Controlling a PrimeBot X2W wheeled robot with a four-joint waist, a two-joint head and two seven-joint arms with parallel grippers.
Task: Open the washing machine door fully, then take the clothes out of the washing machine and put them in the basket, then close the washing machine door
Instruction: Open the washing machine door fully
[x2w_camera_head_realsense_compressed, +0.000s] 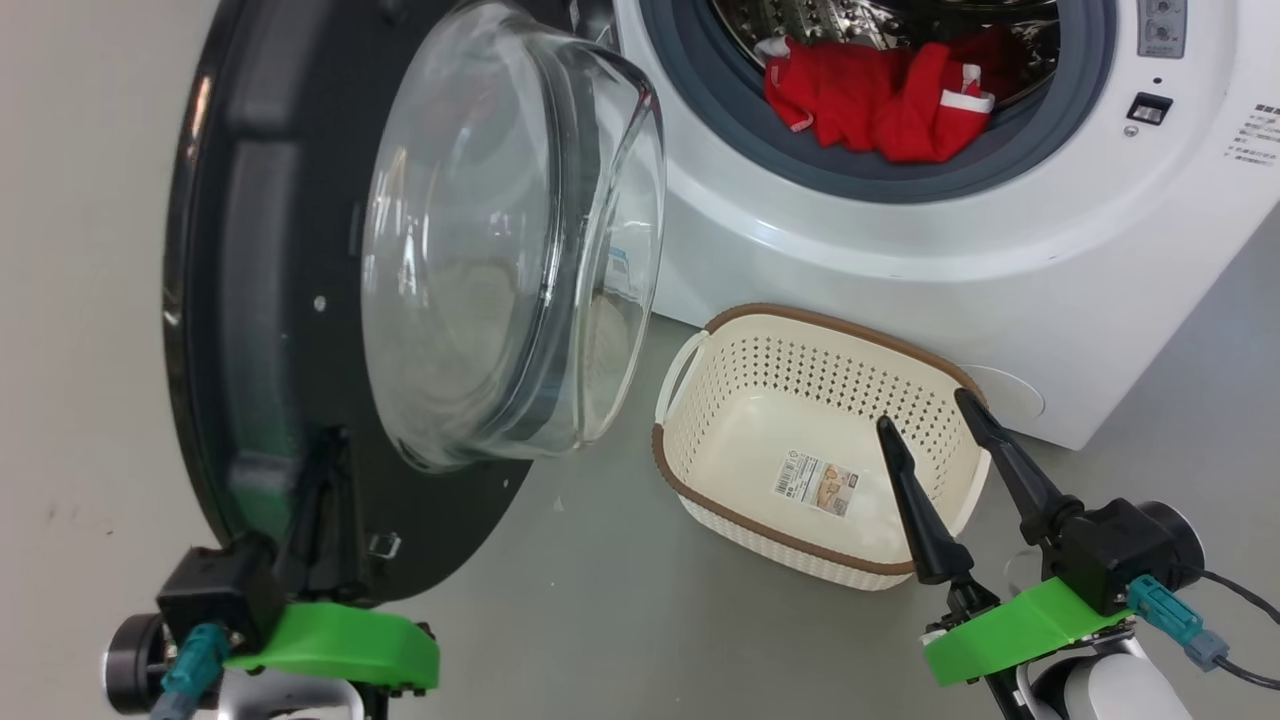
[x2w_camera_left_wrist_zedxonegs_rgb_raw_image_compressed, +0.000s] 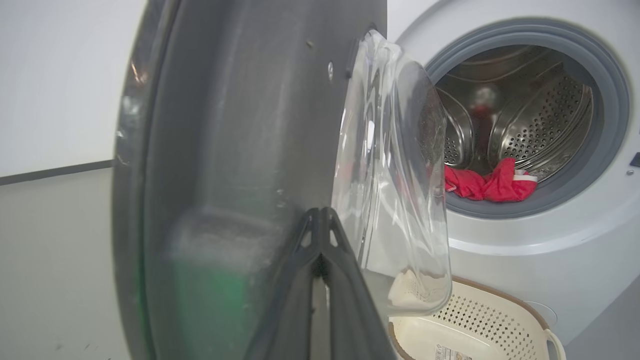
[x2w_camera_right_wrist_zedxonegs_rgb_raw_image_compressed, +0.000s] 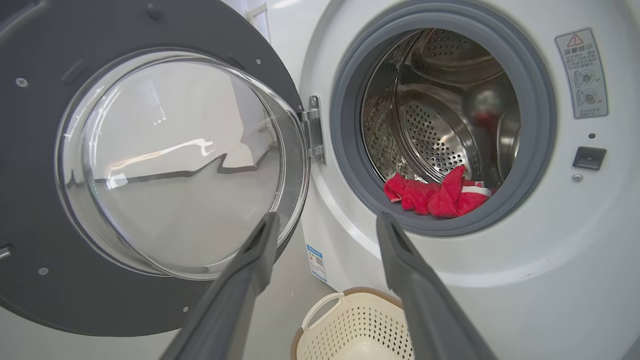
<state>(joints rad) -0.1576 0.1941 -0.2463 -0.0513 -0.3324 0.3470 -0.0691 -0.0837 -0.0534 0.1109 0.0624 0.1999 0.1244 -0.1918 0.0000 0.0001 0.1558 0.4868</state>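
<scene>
Fingers (x2w_camera_left_wrist_zedxonegs_rgb_raw_image_compressed: 300, 285) of our left gripper (x2w_camera_head_realsense_compressed: 330, 445), pinched together, seemingly press the wide-open washing machine door (x2w_camera_head_realsense_compressed: 250, 300); our right gripper (x2w_camera_head_realsense_compressed: 925, 412) gapes above the empty basket (x2w_camera_head_realsense_compressed: 800, 318); clothes (x2w_camera_head_realsense_compressed: 870, 100) lie untaken inside the washing machine (x2w_camera_head_realsense_compressed: 900, 280)

Right tool (x2w_camera_head_realsense_compressed: 925, 410): black tapered fingers (x2w_camera_head_realsense_compressed: 915, 500), green bracket (x2w_camera_head_realsense_compressed: 1010, 630), teal connector (x2w_camera_head_realsense_compressed: 1165, 608), black cable (x2w_camera_head_realsense_compressed: 1240, 590), white forearm (x2w_camera_head_realsense_compressed: 1100, 692).

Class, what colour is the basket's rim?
Brown, on the basket; clearest in the head view.

We find the mouth of the washing machine (x2w_camera_head_realsense_compressed: 900, 250) open from the front. The washing machine door (x2w_camera_head_realsense_compressed: 260, 300) juts out at left, and the basket (x2w_camera_head_realsense_compressed: 830, 322) takes the floor (x2w_camera_head_realsense_compressed: 600, 600) at its foot, seemingly clear of the door.
</scene>
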